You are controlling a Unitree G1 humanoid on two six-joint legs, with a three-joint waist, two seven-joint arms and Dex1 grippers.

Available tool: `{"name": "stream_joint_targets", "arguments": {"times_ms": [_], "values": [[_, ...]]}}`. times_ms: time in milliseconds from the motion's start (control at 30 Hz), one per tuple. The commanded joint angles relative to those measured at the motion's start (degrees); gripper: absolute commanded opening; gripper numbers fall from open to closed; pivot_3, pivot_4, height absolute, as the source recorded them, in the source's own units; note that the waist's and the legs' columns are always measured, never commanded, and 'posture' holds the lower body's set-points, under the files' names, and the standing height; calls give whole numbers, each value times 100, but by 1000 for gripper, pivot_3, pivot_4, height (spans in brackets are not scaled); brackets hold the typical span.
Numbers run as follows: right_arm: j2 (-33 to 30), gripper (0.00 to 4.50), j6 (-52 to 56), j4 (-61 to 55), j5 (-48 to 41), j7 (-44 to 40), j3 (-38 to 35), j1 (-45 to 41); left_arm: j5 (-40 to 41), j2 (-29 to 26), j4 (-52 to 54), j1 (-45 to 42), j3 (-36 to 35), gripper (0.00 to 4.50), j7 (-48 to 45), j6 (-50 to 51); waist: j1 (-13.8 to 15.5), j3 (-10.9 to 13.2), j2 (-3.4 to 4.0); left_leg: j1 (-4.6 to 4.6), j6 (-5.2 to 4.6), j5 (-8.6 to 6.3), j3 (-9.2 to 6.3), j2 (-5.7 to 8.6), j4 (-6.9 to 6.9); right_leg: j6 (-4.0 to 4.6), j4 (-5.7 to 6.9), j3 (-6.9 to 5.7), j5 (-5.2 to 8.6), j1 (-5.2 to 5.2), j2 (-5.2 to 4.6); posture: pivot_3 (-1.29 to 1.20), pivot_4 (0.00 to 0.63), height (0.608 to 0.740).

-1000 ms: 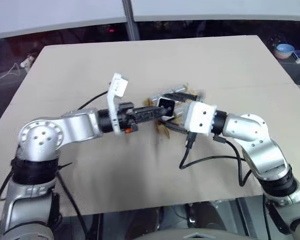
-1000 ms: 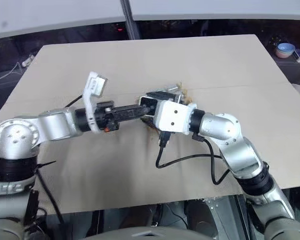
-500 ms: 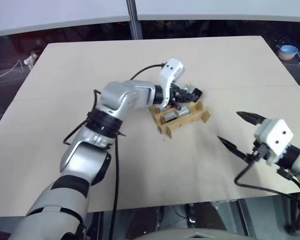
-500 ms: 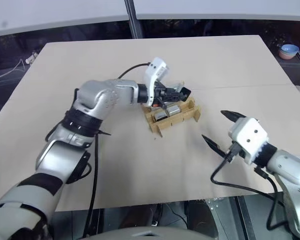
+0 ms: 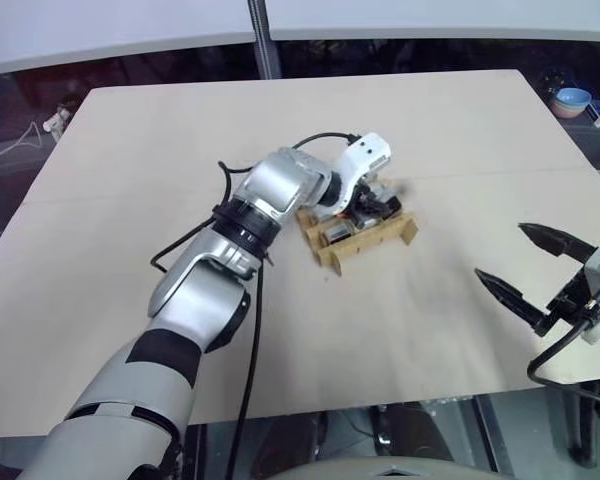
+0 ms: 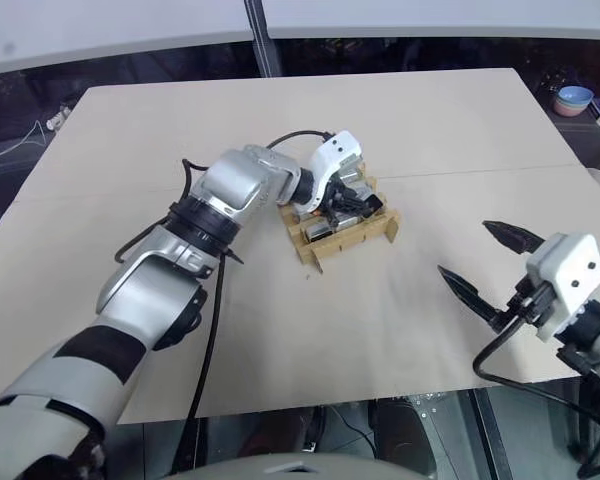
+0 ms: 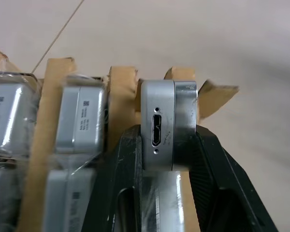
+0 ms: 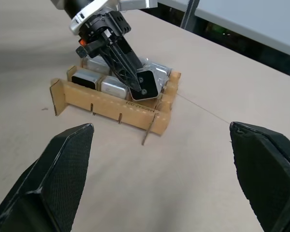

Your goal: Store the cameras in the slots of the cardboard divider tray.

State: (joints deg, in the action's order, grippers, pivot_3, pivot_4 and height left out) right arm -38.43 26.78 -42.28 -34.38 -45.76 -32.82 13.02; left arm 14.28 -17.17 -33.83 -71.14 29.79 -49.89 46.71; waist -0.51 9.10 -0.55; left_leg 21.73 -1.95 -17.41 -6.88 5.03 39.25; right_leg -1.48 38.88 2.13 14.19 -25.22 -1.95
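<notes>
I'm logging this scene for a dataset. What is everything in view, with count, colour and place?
Table: one, beige, under everything.
Cardboard divider tray: one, brown, mid-table.
Stored cameras: several, silver-grey, in the tray's slots; exact count unclear.
Held camera: one, silver-grey, over a slot at the tray's end.
Bowl: one, blue, beyond the table's far right corner.
Left gripper: black, jaws shut on the held camera.
Right gripper: black, jaws open, at the table's right edge.

cameras (image 8: pixel 147 84): at least 5, exact count unclear | cardboard divider tray (image 8: pixel 111 104): 1
</notes>
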Motion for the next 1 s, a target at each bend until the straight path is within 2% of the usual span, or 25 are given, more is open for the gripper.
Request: {"name": "stream_joint_targets", "arguments": {"times_ms": [33,400,467,500,667,867,933,1000], "values": [[-205,4471,-117,136,-244,-151,-279,-79,-364,98,-234,-273,-43,733,-163,-208,6,1,-1,0,0,0,0,0,0,0,0,0,0,0,0,0,150,740],[-934,4471,-196,975,-545,-808,-33,-697,-1183,376,-906,-460,-16,733,-642,-597,-10,2,-3,1,-2,-1,4,-1,2,0,3,2,0,0,0,0,150,740],[-968,4500,-233,1038,-510,-830,34,-795,-1290,380,-904,-460,-17,1774,-686,-659,-11,2,-3,1,-2,-1,4,-1,3,0,4,2,0,0,0,0,150,740],[-973,4500,-237,1053,-503,-840,52,-819,-1298,407,-867,-465,-74,2051,-666,-627,-9,2,-3,0,-2,0,4,-1,4,0,5,3,0,0,0,0,150,740],[-968,4500,-261,1023,-451,-849,129,-802,-1003,264,70,-495,-565,4136,-784,222,-11,4,-6,4,-2,-1,3,-1,9,-1,6,2,0,0,-1,0,150,740],[-845,4500,-270,953,-419,-679,373,-780,-395,-697,2345,149,-1295,4136,-814,1718,-50,0,0,11,-1,-1,14,-9,0,-1,18,17,-1,-22,4,0,150,740],[-788,4500,-303,984,-384,-623,437,-771,-283,-858,2957,538,-1638,4136,-552,1829,-30,-3,5,10,-1,-1,15,-9,1,-1,17,18,-1,-22,4,0,150,740],[-740,4500,-317,1021,-368,-562,479,-766,-247,-924,3260,805,-1681,4136,-356,2000,27,-3,4,12,-1,-1,13,-8,10,-1,17,15,-1,-21,3,0,150,740]]}}
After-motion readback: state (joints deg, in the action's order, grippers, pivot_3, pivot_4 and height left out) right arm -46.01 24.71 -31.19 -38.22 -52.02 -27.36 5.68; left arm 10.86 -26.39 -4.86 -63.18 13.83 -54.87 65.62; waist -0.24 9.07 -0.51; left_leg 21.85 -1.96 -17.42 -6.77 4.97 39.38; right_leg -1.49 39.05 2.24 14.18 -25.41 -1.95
